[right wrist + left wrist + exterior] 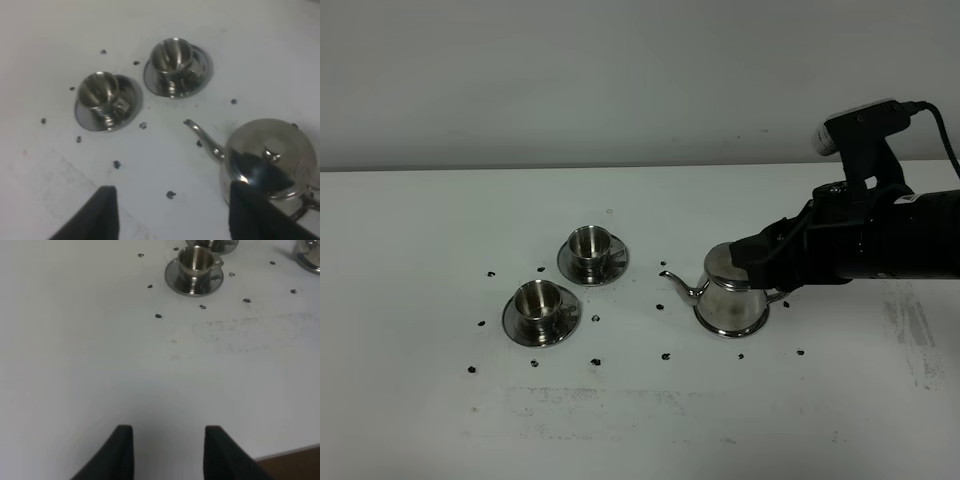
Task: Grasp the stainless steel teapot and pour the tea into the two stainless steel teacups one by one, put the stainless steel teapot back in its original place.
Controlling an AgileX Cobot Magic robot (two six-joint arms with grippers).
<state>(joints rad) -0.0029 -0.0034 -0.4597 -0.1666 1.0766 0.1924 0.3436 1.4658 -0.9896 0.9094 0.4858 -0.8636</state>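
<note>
The stainless steel teapot point(728, 303) stands on the white table at centre right, spout pointing left toward the cups; a thin steel rim point(730, 331) shows under its base. Two steel teacups on saucers stand to its left, one farther back point(588, 243) and one nearer point(537, 300). My right gripper point(748, 262) hovers over the teapot's top right. In the right wrist view it point(172, 215) is open and holds nothing, with one finger point(255, 215) in front of the teapot point(270, 157). My left gripper point(170, 452) is open and empty, low over bare table, well short of the nearer cup point(195, 262).
Several small dark marks point(595, 361) dot the table around the cups and teapot. A grey wall point(620, 80) rises behind the table. The table's edge point(290, 454) shows beside my left gripper. Faint smudges point(910, 320) mark the table at the right.
</note>
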